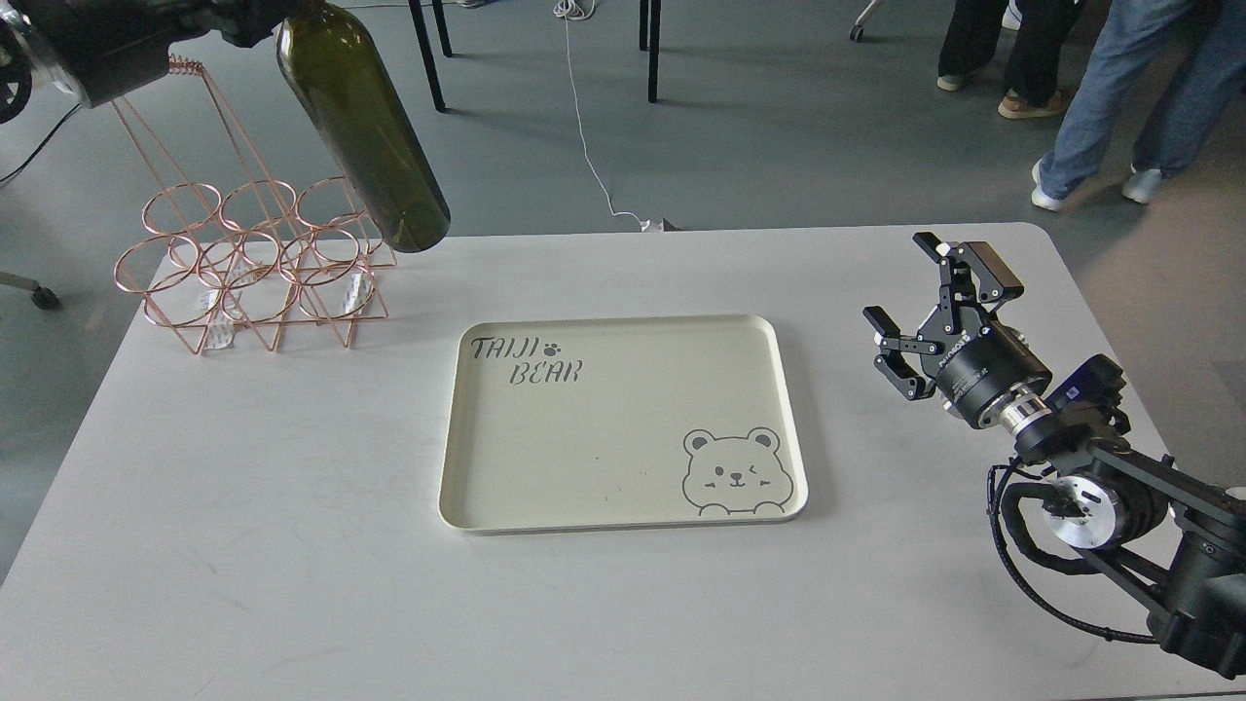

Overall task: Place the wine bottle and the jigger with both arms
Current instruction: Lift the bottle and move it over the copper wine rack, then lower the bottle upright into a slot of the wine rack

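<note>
The dark olive-green wine bottle (368, 127) hangs tilted in the air at the top left, its base above the table's back edge and beside the copper rack. Its neck runs out of the top of the view. My left gripper (255, 18) shows only as dark parts at the top edge, where it holds the bottle by its upper part. My right gripper (897, 292) is open and empty, a little above the table to the right of the tray. The jigger is not in view.
A cream tray (623, 521) with a bear print lies empty at the table's middle. A copper wire bottle rack (248, 263) stands at the back left. People's legs (1119, 97) and chair legs (428, 58) stand on the floor beyond the table.
</note>
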